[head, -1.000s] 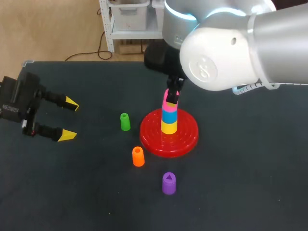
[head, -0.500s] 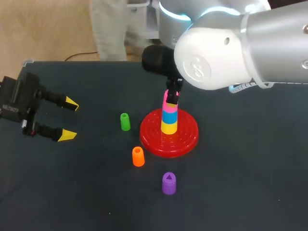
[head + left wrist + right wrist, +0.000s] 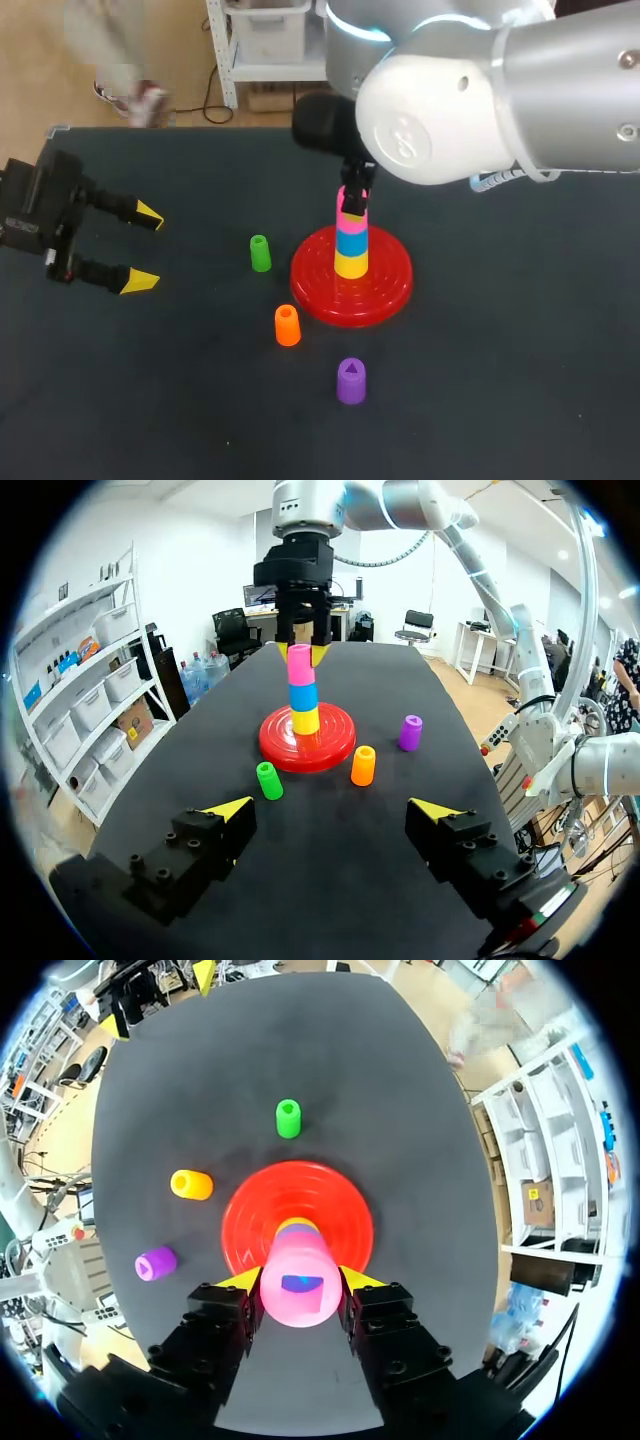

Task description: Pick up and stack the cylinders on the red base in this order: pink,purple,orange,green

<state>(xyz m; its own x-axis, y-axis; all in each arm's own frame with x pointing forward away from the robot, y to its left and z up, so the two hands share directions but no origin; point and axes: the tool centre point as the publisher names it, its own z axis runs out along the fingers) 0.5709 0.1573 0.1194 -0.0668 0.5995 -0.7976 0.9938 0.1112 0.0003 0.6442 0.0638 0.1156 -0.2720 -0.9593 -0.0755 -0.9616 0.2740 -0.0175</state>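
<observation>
Both wrist views show right gripper (image 3: 302, 1282) clamping pink cylinder (image 3: 296, 1260).

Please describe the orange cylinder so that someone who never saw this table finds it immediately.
Find the round red base near the middle of the dark table, carrying a coloured stack. Three small loose cylinders sit on the table near its rim. The orange cylinder is the middle one, between the green cylinder and the purple cylinder, and the only orange piece.

The head camera is looking down from behind. Both wrist cameras are seeing the red base (image 3: 330, 745), left far, right close.
</observation>
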